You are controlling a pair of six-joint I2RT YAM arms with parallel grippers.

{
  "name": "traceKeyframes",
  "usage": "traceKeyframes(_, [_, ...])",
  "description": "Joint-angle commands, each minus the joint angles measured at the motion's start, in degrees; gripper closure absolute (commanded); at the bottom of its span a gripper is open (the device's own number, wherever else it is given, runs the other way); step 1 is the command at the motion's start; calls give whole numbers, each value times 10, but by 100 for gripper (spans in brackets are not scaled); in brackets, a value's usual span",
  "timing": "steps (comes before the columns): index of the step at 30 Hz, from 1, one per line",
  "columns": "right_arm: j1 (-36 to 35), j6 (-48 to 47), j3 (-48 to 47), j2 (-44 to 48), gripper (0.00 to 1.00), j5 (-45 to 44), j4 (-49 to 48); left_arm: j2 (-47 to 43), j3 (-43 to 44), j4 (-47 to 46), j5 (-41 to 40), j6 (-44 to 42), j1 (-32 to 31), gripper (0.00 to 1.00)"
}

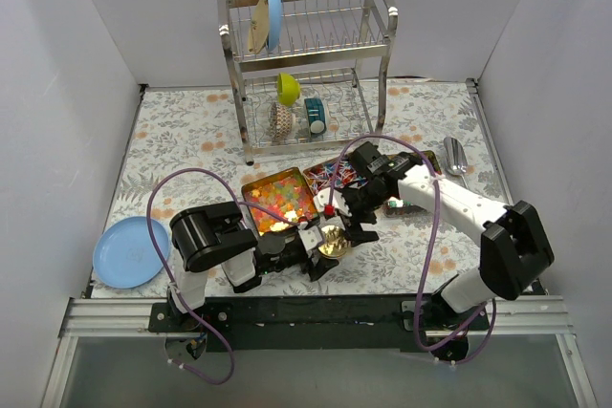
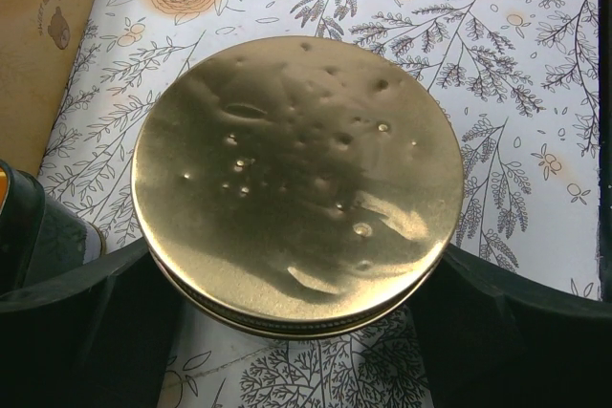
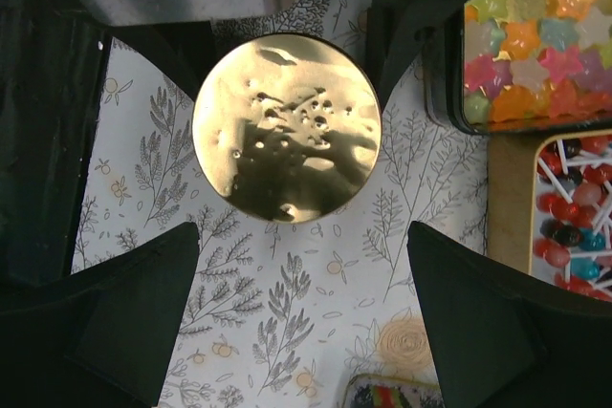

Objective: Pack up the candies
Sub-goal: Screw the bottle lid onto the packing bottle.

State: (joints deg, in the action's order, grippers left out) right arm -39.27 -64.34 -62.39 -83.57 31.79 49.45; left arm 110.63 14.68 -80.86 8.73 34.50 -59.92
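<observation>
Orange, yellow and pink gummies (image 1: 280, 200) fill an open tin, also seen in the right wrist view (image 3: 535, 35). Red, blue and black lollipops on white sticks lie in a second tin behind it, also at the right edge of the right wrist view (image 3: 574, 207). My left gripper (image 1: 330, 247) is shut on a jar with a round gold lid, standing on the table in front of the tins. My right gripper (image 1: 356, 222) is open and empty, its fingers (image 3: 105, 312) wide apart just near of the jar (image 3: 287, 131).
A metal dish rack (image 1: 306, 64) with a blue plate, a yellow-green cup and small items stands at the back. A blue plate (image 1: 129, 250) lies at the front left. A silver scoop (image 1: 454, 160) lies at the right. A small colourful tin (image 3: 392, 394) sits under the right wrist.
</observation>
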Motion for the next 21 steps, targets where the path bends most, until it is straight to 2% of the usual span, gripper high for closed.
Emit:
traceKeyframes(1, [-24,-60,-33,-40,4,49,2,35,-33,-117,-32,-37,2,38])
traceKeyframes(2, [-29,-59,-32,-41,2,51,-1,36,-33,-116,-30,-37,2,43])
traceKeyframes(3, [-37,-59,-29,-41,2,52,-7,36,-33,-117,-27,-36,2,53])
traceKeyframes(6, [-51,-59,-14,-39,2,48,-28,37,-33,-114,-17,-32,2,68])
traceKeyframes(7, [-55,-60,-11,-38,2,48,-32,37,-33,-113,-17,-30,2,79])
traceKeyframes(11, [-70,-54,9,-39,2,47,-42,37,-31,-103,-20,-29,2,100])
traceKeyframes(21, [-78,-35,59,-15,2,5,-32,35,-29,-96,-34,-27,2,100])
